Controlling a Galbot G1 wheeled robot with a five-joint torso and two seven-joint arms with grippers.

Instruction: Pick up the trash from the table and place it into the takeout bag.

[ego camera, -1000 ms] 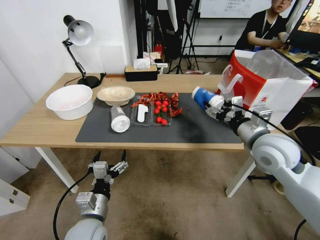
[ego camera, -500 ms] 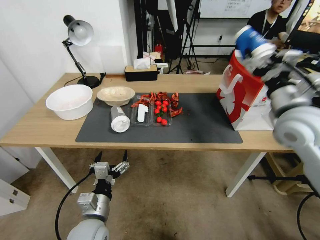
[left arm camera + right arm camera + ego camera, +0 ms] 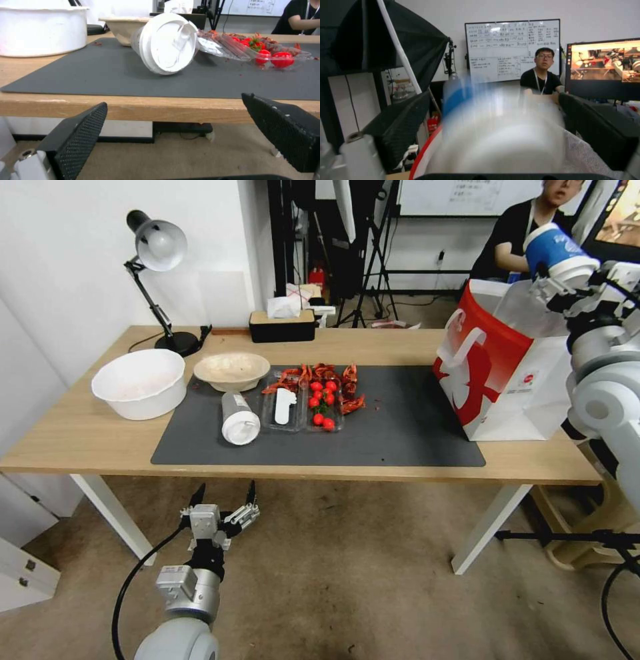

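blue paper cup (image 3: pixel 555 249) being released by right gripper (image 3: pixel 567 270) at upper right, above takeout bag (image 3: pixel 510 363); left gripper (image 3: pixel 220 500) spread, empty, lower left.

Above the takeout bag (image 3: pixel 507 373) the mouth is open and unblocked — the right gripper (image 3: pixel 567 280) hangs there letting go of the blue paper cup (image 3: pixel 557 250), with only the bag's white handle (image 3: pixel 463 343) near the front panel. The right half of the dark grey mat (image 3: pixel 413 433) is bare, a wide lane between the clear tray of tomatoes (image 3: pixel 320 407) and the bag. Left of that it's crowded — tipped white-lidded cup (image 3: pixel 239 419), beige bowl (image 3: pixel 231 370), white bowl (image 3: pixel 139 382) — and the left gripper (image 3: pixel 223 500) sits wide apart below the table edge (image 3: pixel 133 110).
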